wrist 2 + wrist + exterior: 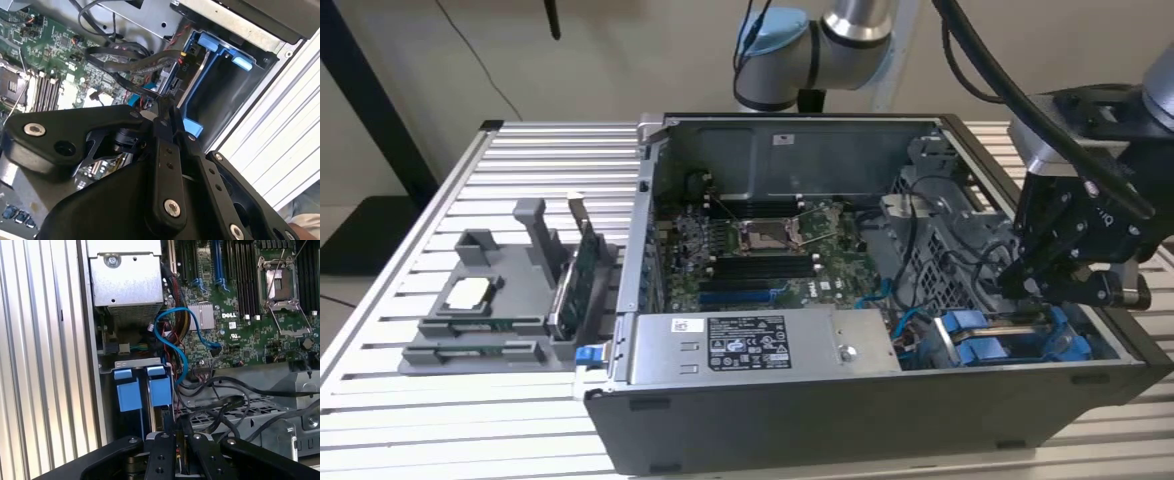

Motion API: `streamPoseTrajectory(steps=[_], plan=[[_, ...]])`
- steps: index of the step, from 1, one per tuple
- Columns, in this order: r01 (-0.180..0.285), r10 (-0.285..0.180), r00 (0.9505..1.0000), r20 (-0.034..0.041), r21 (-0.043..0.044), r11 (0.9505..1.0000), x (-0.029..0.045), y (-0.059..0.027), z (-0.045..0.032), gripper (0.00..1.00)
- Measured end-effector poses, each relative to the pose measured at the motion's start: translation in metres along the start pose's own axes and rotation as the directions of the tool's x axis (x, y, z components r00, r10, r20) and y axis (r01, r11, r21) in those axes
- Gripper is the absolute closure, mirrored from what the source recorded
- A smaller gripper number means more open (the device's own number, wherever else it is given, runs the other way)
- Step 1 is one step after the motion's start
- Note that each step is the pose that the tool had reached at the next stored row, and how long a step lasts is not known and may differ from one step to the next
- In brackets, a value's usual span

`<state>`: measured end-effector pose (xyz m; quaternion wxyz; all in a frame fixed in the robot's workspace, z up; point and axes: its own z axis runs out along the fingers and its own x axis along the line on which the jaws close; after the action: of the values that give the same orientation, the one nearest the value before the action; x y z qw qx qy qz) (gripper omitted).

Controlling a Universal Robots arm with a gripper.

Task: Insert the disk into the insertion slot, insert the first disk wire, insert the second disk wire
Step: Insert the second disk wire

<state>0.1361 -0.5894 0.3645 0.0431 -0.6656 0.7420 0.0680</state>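
In the exterior view, nearest to us along the lower edge, stands the open computer case (854, 420) on a slatted table (400, 400), with a grey power supply box (761, 345) at its front wall. Just to the exterior view's right of that box lies the insertion slot (987, 345), its blue rails bright. The disk (160, 390) stands edge-on in it in the first wrist view, blue carrier tabs showing; we cannot make out its body.

The gripper (1051, 290) hangs low inside the case at the right of the frame, just above the slot. In the second wrist view its fingers (162, 130) are drawn narrow, tips almost meeting beside black wires (130, 60); we cannot tell whether they pinch anything.

Farther back lies the green motherboard (761, 250). At the left, a grey parts holder (494, 300) sits on the table.
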Motion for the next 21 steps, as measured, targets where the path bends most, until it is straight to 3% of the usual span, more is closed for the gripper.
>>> streamPoseTrajectory(steps=[4,21], plan=[[0.003,-0.003,1.0,0.0004,0.0055,1.0,0.0002,0.0003,0.0012,0.84],[0.004,-0.004,1.0,0.0004,0.0073,1.0,0.001,0.0025,0.0043,0.84]])
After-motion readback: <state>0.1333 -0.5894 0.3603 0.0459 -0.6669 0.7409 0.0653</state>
